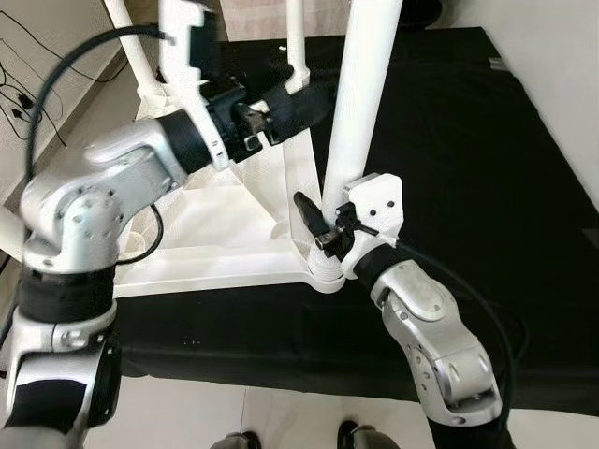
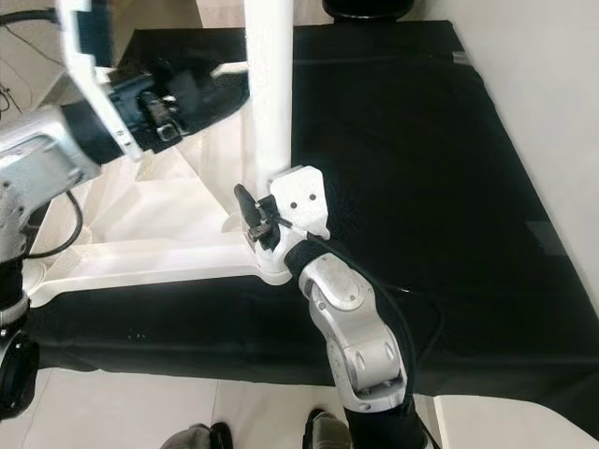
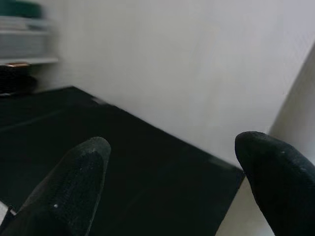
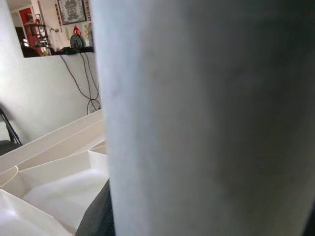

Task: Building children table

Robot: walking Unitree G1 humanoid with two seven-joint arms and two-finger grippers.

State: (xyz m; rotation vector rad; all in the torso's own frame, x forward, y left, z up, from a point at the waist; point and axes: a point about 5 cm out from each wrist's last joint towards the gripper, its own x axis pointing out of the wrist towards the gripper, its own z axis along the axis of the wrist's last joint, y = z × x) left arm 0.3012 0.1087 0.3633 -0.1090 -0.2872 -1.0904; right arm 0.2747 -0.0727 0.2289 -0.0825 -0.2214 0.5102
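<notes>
A white children's table (image 1: 215, 224) lies upside down on a black mat (image 1: 487, 140), its legs pointing up. The nearest leg (image 1: 360, 103) stands at the table's near right corner. My right gripper (image 1: 328, 201) is shut around the base of this leg; one black finger (image 1: 307, 210) shows on the leg's left, the other is hidden behind it. The right wrist view has the leg (image 4: 206, 118) pressed close between the fingers. My left gripper (image 1: 309, 101) is held higher up, just left of the same leg, open with nothing between its fingers (image 3: 74, 182).
Two more white legs (image 1: 295, 37) (image 1: 131, 47) rise at the back of the table. Cables (image 1: 19, 94) hang down the wall at the far left. A pale wall (image 1: 562, 75) borders the mat on the right. Light floor tiles (image 1: 234, 412) lie in front.
</notes>
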